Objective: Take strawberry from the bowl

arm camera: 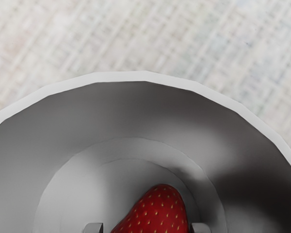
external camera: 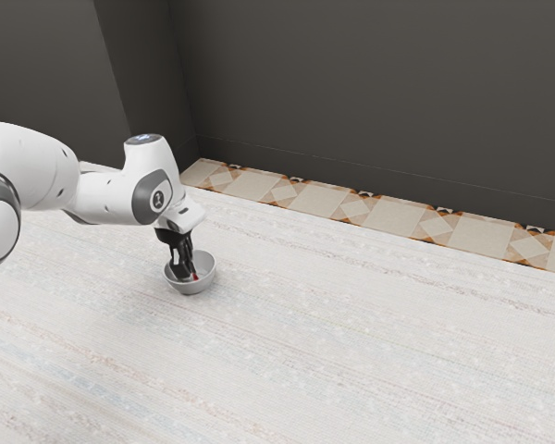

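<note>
Strawberry [arm camera: 157, 213] is in the bowl [external camera: 202, 284], folks, right down by the low end of my claw [external camera: 186, 274]. I've got the claw dipped inside the rim, pointing down, and in the exterior view the berry's just a little red patch beside it. As for the grip, I honestly can't tell if I'm clamped on the thing or not, because the spot where we'd touch is hidden. Can't tell if it's resting on the bottom either.

From the wrist view I get a nice look at it: deep red, dotted with small pale seeds, with a rounded, narrower end pointing out from under my hand. The bowl is plain grey, with a paler rim, rings around the bottom and a dark shadow up one side.

It's sitting upright on the table [external camera: 351, 351], which has a pale, woven-looking top with faint coloured streaks. My arm [external camera: 111, 199] reaches in from the exterior view's left, all white with dark grey bits. Past the table there's a strip of beige and orange tiles [external camera: 388, 215], and a dark wall [external camera: 379, 102] behind that.
</note>
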Controlling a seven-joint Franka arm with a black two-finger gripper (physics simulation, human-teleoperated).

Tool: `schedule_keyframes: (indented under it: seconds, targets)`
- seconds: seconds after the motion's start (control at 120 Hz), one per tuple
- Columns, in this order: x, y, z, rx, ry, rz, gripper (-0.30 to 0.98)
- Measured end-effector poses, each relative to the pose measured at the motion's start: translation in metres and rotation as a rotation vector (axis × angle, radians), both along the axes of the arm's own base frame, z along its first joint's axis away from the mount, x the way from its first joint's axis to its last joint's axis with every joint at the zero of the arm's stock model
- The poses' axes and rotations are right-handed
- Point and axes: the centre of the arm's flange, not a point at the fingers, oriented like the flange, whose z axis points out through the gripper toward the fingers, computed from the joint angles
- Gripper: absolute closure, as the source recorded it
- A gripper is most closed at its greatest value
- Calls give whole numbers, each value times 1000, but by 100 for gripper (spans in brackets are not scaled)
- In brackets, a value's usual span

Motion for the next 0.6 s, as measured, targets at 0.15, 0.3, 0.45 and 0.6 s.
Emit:
schedule_keyframes:
  seconds: [0.15, 0.3, 0.45, 0.6]
  targets:
    - [1, 0, 1, 4, -7, 1, 65]
    - [3, -5, 8, 11, -23, -5, 71]
    - [3, -6, 17, 17, -39, -3, 75]
    - [-2, -13, 65, 24, -97, -6, 78]
